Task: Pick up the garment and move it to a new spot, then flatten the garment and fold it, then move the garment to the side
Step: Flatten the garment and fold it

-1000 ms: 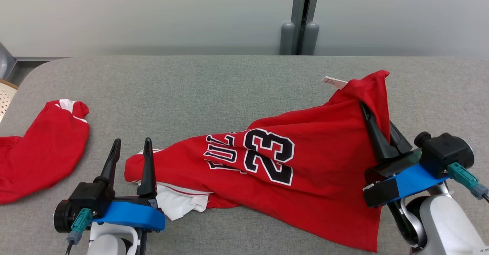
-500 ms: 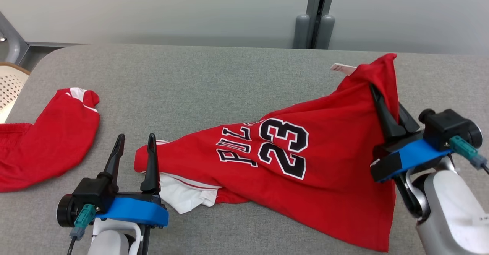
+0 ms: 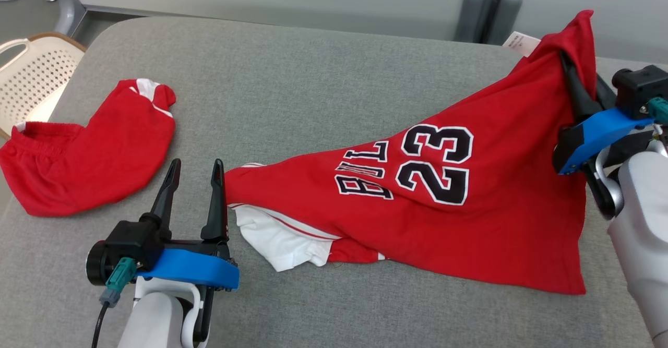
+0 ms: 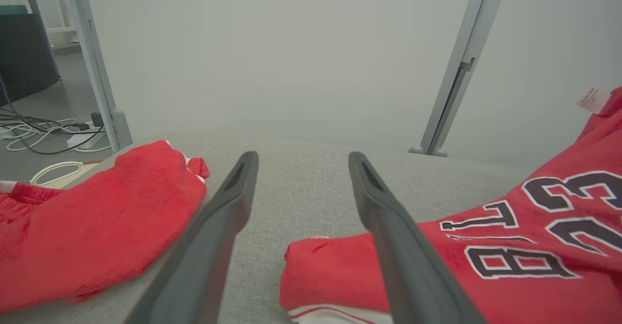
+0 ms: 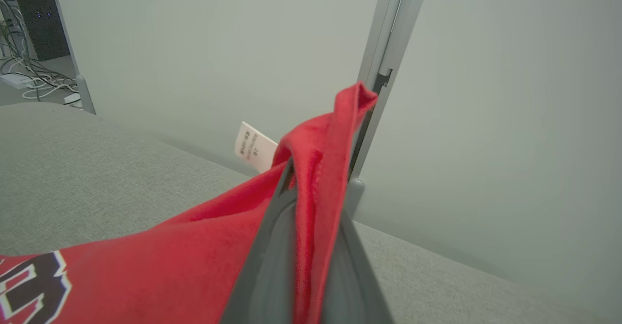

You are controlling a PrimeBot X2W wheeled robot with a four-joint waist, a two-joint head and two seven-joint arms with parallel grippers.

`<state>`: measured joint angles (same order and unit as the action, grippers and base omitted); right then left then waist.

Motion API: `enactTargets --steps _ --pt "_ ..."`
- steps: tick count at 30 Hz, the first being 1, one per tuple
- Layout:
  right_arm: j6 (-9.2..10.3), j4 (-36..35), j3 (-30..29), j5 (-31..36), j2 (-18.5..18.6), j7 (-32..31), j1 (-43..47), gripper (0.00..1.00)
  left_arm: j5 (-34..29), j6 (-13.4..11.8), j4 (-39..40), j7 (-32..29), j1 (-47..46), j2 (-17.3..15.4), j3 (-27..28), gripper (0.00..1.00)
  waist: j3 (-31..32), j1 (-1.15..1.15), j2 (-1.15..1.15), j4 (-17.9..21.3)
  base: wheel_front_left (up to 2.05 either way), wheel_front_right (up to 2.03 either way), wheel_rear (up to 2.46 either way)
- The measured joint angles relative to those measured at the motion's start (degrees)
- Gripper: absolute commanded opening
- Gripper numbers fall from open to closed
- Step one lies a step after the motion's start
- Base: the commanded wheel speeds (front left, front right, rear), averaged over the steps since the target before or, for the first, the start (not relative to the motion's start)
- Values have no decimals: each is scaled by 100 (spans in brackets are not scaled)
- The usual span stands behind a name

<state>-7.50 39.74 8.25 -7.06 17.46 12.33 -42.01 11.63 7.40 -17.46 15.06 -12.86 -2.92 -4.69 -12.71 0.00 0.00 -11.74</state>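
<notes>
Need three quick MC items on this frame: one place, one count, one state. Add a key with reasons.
1. Relative to the jersey, the smaller red garment lies:
A) on top of it
B) to its left on the table, apart from it
C) under it

2. Red garments on the table:
A) two
B) three
C) four

3. The right tool is:
A) open above the cloth
B) lying flat on the table
C) shut on a raised corner of the jersey

Key:
1 B, bare grey table separates the two.
2 A, the jersey and the smaller piece are the lot.
3 C, red cloth is pinched in it and lifted off the table.
</notes>
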Motion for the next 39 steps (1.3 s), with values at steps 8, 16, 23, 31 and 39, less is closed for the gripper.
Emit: enactTargets --steps 8,16,23,31,39 --pt "0 1418 -114 209 98 164 -729 31 57 0 -7 0 -112 -1 -80 100 -269 1 0 -277 0 0 0" --pt "0 1982 -274 216 -32 256 -938 100 51 0 -41 0 -134 1 -44 100 -260 1 0 -160 0 0 0" --pt "1 1347 -705 -19 12 270 -340 100 -62 -1 -76 0 7 0 97 100 -24 0 0 131 0 0 0" --pt "1 -97 -864 -141 -256 271 934 100 -224 -1 -74 0 282 -11 376 100 272 0 0 519 0 0 0" --pt "1 -1432 -1042 -92 -824 271 2203 100 -328 -1 -59 0 519 -32 505 100 529 -1 0 772 0 0 0"
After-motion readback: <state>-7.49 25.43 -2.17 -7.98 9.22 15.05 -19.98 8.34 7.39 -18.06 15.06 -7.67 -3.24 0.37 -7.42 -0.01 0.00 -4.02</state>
